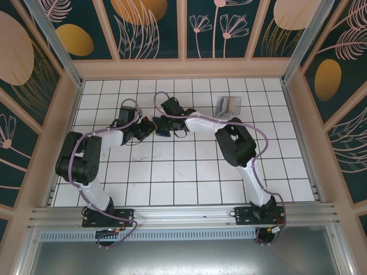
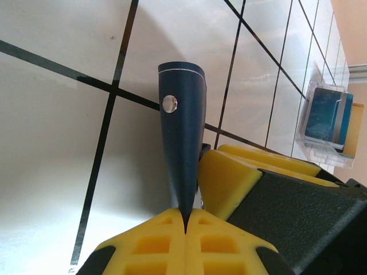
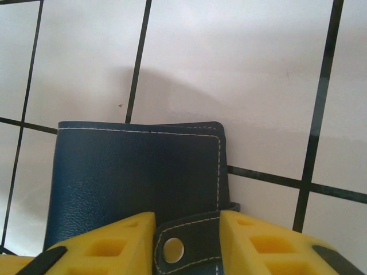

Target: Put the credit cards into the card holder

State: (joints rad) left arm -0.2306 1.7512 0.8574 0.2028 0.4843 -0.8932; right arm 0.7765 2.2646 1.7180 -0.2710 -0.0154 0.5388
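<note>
Card holder (image 1: 162,131), navy and folded, sits in the far half of the white tiled table (image 1: 189,177), slightly left of its middle and between the two arms' tips. In the left wrist view it stands on edge (image 2: 182,143), a silver stud (image 2: 169,103) on its face. The left gripper (image 2: 184,220) has its yellow pads pressed together on the holder's thin edge. The right gripper (image 3: 188,229) has its fingers apart on either side of the holder's stitched strap (image 3: 189,243). Whether they press the strap cannot be told. A clear tray (image 1: 218,109) stands nearer the far edge, right of the middle and well apart from the holder. It holds the credit cards (image 1: 229,105) upright; their number is unclear.
</note>
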